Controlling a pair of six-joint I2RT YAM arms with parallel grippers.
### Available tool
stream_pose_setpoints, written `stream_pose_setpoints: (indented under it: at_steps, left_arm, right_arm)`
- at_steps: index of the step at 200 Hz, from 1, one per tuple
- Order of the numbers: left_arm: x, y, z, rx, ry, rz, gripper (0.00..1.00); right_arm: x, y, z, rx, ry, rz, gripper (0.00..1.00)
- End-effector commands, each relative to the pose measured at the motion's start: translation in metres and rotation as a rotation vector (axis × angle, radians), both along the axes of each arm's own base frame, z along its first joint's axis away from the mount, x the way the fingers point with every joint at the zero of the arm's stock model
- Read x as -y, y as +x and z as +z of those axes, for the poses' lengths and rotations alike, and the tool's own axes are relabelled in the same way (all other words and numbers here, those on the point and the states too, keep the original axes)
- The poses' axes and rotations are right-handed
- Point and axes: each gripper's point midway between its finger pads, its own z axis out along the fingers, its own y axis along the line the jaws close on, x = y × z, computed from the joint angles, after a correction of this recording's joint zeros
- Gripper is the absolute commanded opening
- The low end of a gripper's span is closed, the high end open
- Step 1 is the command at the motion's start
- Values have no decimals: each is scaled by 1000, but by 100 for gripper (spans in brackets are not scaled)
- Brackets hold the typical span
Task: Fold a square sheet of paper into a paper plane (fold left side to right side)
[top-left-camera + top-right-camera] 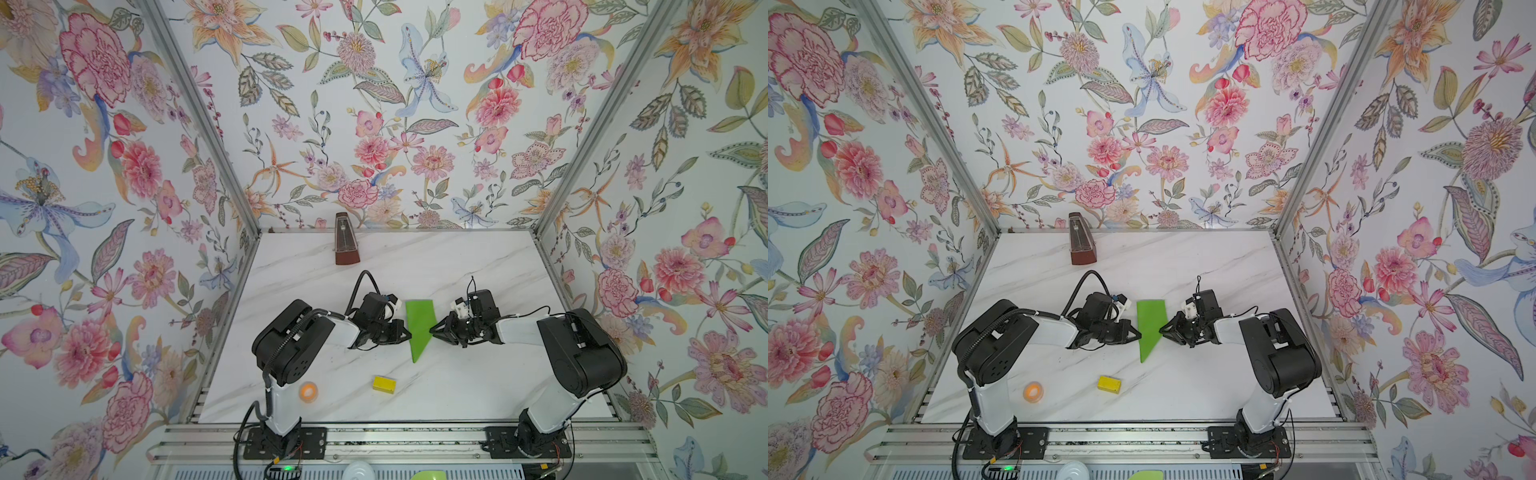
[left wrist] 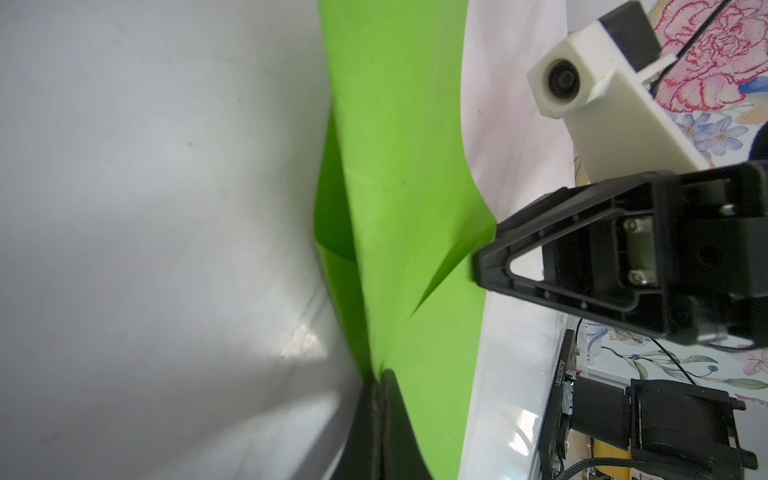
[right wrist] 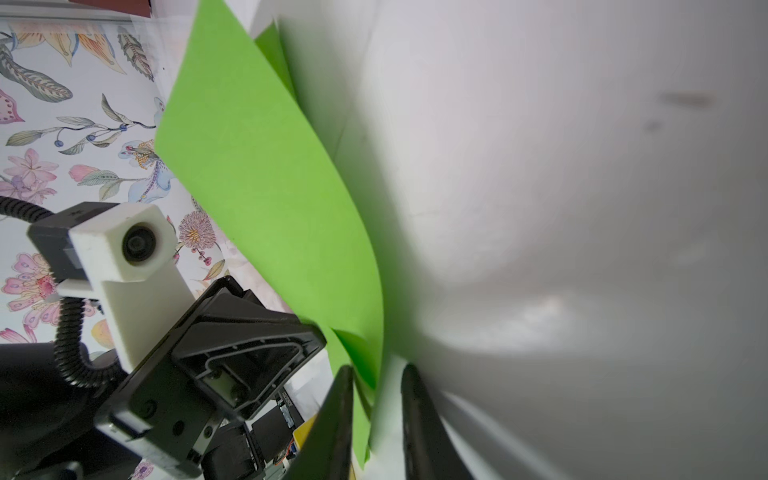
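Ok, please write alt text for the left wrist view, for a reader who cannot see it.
A folded green paper crosses the middle of the view, one edge pinched in the shut left gripper. The right gripper reaches its opposite edge, and the white table lies under it.

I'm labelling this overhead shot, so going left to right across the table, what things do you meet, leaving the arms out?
Orange roll → brown metronome → yellow block → folded green paper.
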Motion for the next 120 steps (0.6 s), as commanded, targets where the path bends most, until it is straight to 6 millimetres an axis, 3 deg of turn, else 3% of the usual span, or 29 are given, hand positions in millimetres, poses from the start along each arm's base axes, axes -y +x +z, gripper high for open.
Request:
stream_pose_setpoints:
  at_steps: [1,48,120]
  left_arm:
    - [-11,-19,-29,-73,78,-27,3]
    - [-9,-17,-27,-68,73,-37,3]
    - [0,-16,-18,-35,88,-84,2]
  right_arm:
    - [2,-3,0,7,4,8,15]
    - [2,-4,7,24,-17,14,0]
    - [-11,-12,19,61,-172,107,0]
